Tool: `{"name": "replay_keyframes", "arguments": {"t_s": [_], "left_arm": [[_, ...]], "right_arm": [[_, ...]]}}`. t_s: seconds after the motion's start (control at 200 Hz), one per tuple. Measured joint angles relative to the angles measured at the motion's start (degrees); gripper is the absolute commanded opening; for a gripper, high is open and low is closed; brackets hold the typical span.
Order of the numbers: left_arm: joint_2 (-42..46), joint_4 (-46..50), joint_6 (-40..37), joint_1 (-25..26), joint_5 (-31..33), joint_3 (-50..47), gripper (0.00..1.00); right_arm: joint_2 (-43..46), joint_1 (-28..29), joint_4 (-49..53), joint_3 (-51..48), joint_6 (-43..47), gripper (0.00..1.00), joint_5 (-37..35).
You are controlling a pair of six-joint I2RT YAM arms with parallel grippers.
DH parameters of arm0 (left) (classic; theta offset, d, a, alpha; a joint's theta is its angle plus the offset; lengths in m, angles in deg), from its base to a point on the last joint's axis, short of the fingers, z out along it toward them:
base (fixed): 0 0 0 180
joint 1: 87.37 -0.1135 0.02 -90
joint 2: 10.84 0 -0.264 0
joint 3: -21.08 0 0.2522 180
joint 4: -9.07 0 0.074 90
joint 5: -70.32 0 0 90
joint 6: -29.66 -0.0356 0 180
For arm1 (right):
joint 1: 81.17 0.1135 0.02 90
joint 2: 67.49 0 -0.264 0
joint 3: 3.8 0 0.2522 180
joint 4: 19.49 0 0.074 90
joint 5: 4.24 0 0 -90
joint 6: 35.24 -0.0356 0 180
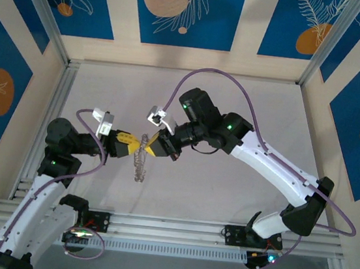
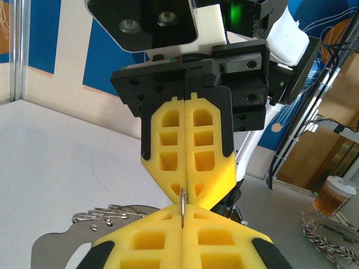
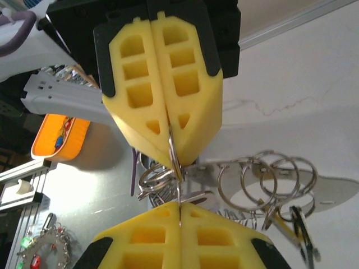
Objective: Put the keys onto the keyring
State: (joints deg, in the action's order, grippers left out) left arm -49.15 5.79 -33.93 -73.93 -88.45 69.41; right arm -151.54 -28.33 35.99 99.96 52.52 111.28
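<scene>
Both grippers meet tip to tip above the middle of the table. My left gripper [image 1: 134,145] [image 2: 182,216] and my right gripper [image 1: 152,146] [image 3: 179,208] are each shut on the same thin silvery wire loop of the keyring [image 2: 183,199] [image 3: 175,159]. The rest of the keyring [image 1: 140,164], a bunch of split rings [image 3: 263,179] and beaded chain, hangs below them. A flat silvery key piece [image 3: 196,197] lies among the rings just past my right fingertips. A thin yellow key with a dark end [image 3: 294,225] dangles at the lower right of the bunch.
Patterned blue and wood walls close in the table's far side and both flanks. An aluminium rail [image 1: 168,228] runs along the near edge. Off the table stand an orange bin [image 3: 56,137] and a cup [image 2: 335,196].
</scene>
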Motion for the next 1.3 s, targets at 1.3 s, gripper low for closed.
{"name": "replay_keyframes", "arguments": {"t_s": [1.3], "left_arm": [[-0.81, 0.13, 0.02, 1.49, -1.05, 0.00, 0.00]], "right_arm": [[-12.76, -1.03, 31.76, 26.38, 17.53, 0.00, 1.29]]}}
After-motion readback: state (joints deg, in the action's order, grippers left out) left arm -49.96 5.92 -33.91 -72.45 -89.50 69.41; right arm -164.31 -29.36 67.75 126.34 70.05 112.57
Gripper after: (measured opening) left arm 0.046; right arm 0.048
